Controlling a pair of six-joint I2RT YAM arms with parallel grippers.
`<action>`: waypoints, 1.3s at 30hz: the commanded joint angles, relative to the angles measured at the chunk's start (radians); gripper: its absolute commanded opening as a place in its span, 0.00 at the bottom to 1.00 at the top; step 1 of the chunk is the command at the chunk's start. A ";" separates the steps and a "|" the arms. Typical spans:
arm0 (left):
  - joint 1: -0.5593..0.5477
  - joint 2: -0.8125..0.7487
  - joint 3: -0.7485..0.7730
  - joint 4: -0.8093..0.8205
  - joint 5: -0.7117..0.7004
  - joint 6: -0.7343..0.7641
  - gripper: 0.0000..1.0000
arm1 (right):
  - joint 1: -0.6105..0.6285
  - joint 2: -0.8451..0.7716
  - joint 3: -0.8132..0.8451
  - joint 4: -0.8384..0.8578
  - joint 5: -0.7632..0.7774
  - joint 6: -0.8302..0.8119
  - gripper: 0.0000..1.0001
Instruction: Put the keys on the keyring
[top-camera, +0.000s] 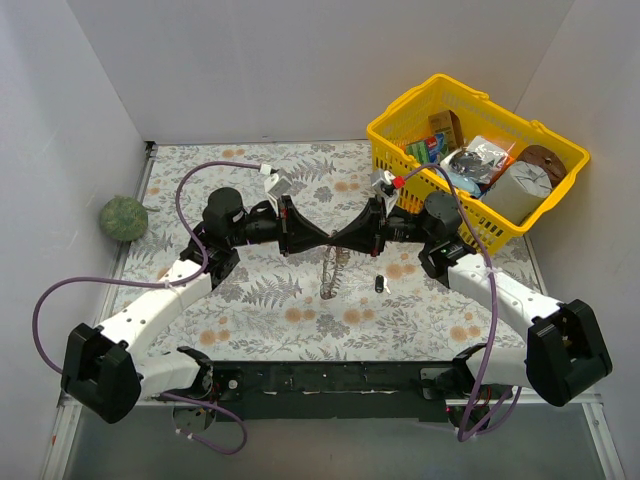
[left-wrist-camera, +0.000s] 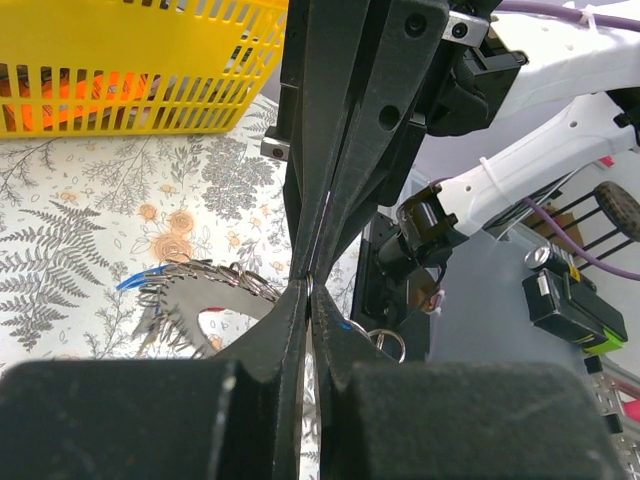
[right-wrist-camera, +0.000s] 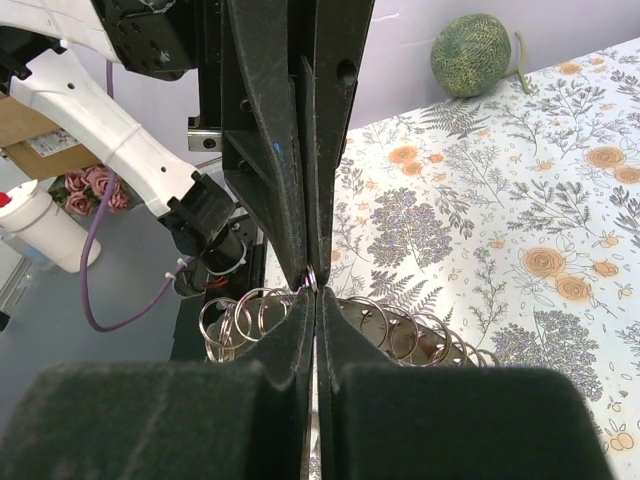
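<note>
While your left fingers (left-wrist-camera: 275, 330) and right fingers (right-wrist-camera: 290, 330) are clamped on the large silvery beaded metal keyring (top-camera: 332, 272) mid-frame, spread its coil gently without slipping.

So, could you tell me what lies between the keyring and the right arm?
One small dark key lies there, apart from the keyring and the right arm; the top view shows it.
</note>
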 joint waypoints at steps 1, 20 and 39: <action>-0.007 -0.037 0.054 -0.115 -0.042 0.072 0.00 | 0.005 -0.039 0.018 0.102 -0.027 0.008 0.02; -0.007 0.017 0.348 -0.588 0.114 0.485 0.00 | -0.061 -0.080 0.158 -0.053 -0.222 -0.089 0.50; -0.007 0.026 0.372 -0.589 0.128 0.476 0.00 | 0.020 -0.010 0.213 -0.309 -0.056 -0.265 0.37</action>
